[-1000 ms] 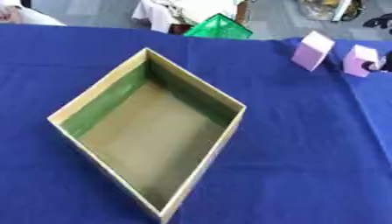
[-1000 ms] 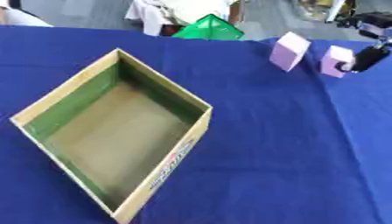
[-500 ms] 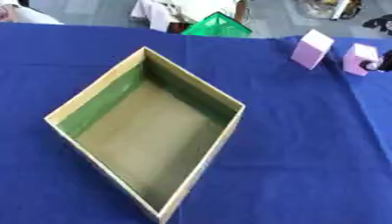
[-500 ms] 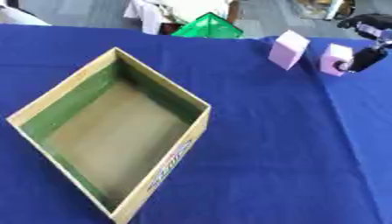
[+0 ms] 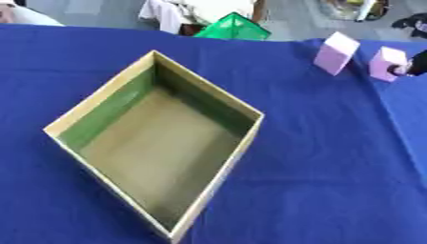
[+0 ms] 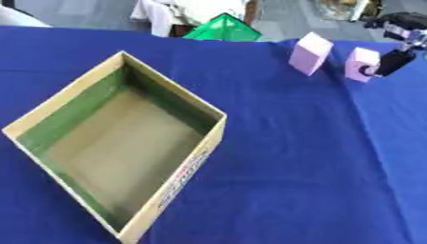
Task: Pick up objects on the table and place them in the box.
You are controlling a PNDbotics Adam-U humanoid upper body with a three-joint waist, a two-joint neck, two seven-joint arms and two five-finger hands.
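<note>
Right eye view shows it best: the robot's right hand [image 6: 390, 61] comes in at the far right corner of the blue cloth-covered tabletop [image 6: 300, 157] and is up against the smaller pink block [image 6: 361, 64], with a dark finger touching the block's right face. I can't tell whether the hand is actually pinching it or just resting against it, since most of the hand runs off the frame, so I won't call its fingers open or closed. My guess is it's lining up for a grab, because that block is the closest thing to that arm.

Just to the left of it, apart from it, stands a taller pink block [image 6: 310, 53], tilted a bit and untouched. A green pyramid-shaped object [image 6: 222, 29] sits right at the far edge of the tabletop, near the middle.

The open cardboard box with green inner walls [image 5: 238, 106] takes up the near left part of the tabletop, turned corner-on, and it has nothing in it. Makes sense as the drop target: wide open mouth, well apart from the blocks, so the arm has to carry across.

Left hand isn't visible in either view.
</note>
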